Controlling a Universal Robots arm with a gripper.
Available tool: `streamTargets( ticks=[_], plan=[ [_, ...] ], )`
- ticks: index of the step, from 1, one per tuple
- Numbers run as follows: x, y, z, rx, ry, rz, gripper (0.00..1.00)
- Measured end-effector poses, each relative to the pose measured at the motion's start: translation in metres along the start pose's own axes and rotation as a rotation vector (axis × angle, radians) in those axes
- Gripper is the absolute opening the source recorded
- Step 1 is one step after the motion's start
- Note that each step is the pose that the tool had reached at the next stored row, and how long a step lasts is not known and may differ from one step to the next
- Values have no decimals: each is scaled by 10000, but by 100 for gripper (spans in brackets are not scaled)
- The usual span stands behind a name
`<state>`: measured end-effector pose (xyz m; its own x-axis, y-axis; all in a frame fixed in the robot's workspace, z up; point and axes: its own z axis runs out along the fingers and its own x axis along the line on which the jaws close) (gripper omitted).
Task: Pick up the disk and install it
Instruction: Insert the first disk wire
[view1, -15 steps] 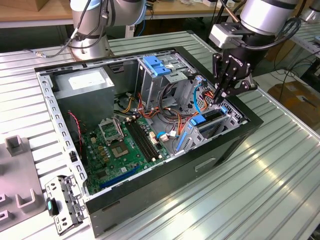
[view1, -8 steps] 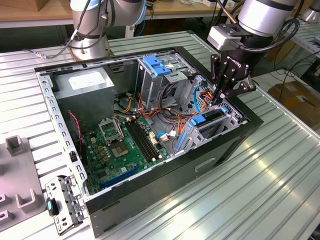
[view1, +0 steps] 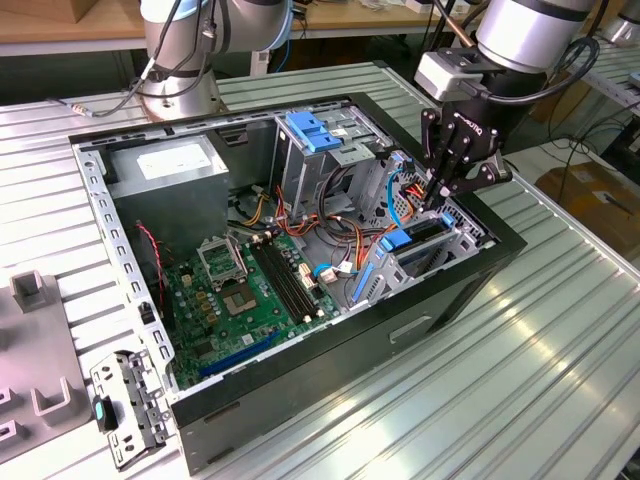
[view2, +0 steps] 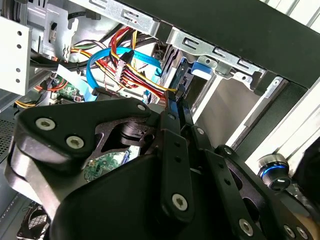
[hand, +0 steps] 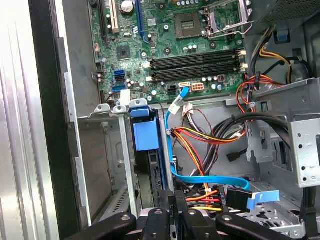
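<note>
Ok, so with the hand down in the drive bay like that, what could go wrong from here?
1. The hand grips the disk, which stands on edge in the metal bay; a slight tilt could jam its blue rails against the bay wall.
2. The orange, yellow and blue cables run right beside the hand and might snag or get pinched.

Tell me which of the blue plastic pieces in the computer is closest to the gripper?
The blue-railed disk standing on edge in the bay at the case's front corner, directly beneath the gripper. The blue bracket sits farther back, on top of the metal drive cage.
</note>
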<state>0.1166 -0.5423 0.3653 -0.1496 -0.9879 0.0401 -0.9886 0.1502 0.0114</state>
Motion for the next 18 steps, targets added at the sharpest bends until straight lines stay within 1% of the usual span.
streamTargets(
  ticks=[3,4,5,7,8,9,11,12,13,14,18],
  plan=[
    [-1,0,3,1,0,-9,16],
    [23,-3,23,0,1,-10,16],
    [26,-5,43,5,0,-123,16],
    [25,-5,66,21,7,-511,16],
    [37,-6,97,30,7,-764,16],
    [65,-8,114,37,-8,-794,16],
    [73,-5,119,55,-23,-904,16],
    [73,-4,123,62,-31,-1087,16],
    [77,22,133,67,-41,-1255,16],
    [80,41,139,70,-47,-1281,16],
    [51,44,146,72,-46,-1246,16]
  ],
)
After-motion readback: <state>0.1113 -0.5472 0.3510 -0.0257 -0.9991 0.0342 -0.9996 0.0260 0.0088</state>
